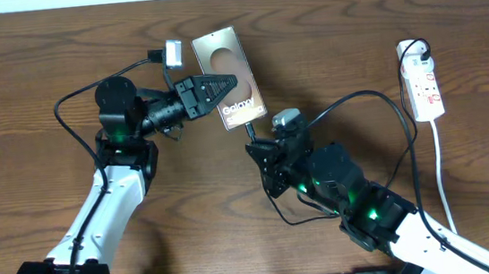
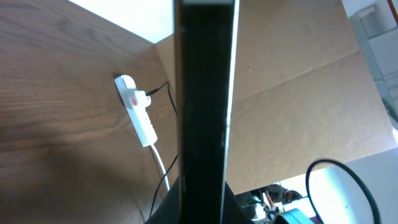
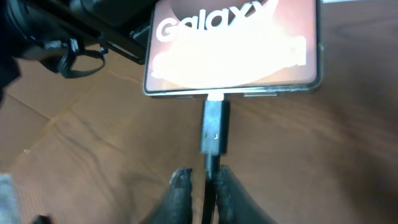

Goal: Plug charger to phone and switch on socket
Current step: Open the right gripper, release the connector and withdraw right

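Note:
The phone (image 1: 232, 77) has a grey-gold face with "Galaxy" lettering and lies left of the table's middle. My left gripper (image 1: 218, 91) is shut on it from the left. In the left wrist view the phone (image 2: 205, 106) shows edge-on as a dark bar between the jaws (image 2: 204, 202). The charger's connector (image 3: 214, 127) sits in the port on the phone's (image 3: 230, 43) lower edge. My right gripper (image 3: 202, 186) straddles the thin black cable just behind the connector, with the fingers slightly apart and a gap on the left side. It is also in the overhead view (image 1: 260, 147). The charger's black plug (image 1: 417, 48) is in the white socket (image 1: 423, 84).
The socket (image 2: 138, 111) lies at the far right, and its white cord (image 1: 441, 167) runs toward the front edge. The charger cable (image 1: 376, 97) arcs from the plug under my right arm. The table's far edge is along the top.

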You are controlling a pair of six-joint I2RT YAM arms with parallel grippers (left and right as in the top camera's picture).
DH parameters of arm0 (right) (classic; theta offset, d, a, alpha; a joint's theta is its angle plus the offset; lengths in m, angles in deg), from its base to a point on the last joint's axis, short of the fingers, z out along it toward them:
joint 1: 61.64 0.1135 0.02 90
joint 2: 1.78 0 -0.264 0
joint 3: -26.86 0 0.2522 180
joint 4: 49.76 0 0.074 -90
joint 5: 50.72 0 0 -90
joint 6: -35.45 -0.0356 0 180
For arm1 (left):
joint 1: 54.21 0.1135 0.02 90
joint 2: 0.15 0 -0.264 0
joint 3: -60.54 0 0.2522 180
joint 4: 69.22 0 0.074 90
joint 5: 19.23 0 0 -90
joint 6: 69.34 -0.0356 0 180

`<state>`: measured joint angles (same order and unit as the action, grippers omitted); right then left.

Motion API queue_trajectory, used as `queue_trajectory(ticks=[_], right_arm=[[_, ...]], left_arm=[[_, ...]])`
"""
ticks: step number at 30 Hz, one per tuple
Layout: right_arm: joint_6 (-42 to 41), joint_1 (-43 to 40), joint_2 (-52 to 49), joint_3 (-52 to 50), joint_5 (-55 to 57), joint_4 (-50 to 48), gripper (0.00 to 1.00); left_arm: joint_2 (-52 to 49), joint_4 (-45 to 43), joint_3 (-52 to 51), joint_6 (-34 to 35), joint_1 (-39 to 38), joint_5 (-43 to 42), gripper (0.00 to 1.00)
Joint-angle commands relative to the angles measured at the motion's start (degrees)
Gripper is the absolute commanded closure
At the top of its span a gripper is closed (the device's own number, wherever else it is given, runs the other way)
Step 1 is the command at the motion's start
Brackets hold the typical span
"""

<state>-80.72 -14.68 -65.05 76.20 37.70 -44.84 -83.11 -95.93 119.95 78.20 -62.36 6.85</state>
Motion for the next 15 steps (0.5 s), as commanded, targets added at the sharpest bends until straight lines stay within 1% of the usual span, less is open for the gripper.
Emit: queue_trajectory(ticks=[1, 7, 12, 15], right_arm=[[0.5, 0.4, -1.3, 0.8, 1.8, -0.9, 0.99], [0.7, 0.4, -1.5, 0.8, 5.8, -4.0, 0.99], [1.6, 0.3, -1.5, 0.8, 5.8, -10.5, 0.99], [1.6, 0.3, -1.5, 0.8, 5.7, -10.8, 0.99]], left_arm=[[0.6, -0.7, 1.1, -1.9, -0.5, -0.6, 0.93], [0.6, -0.7, 1.1, -2.7, -0.5, -3.3, 0.92], [0.6, -0.7, 1.1, -2.9, -0.8, -4.5, 0.92], [0.6, -0.7, 1.1, -3.7, -1.7, -4.5, 0.93]])
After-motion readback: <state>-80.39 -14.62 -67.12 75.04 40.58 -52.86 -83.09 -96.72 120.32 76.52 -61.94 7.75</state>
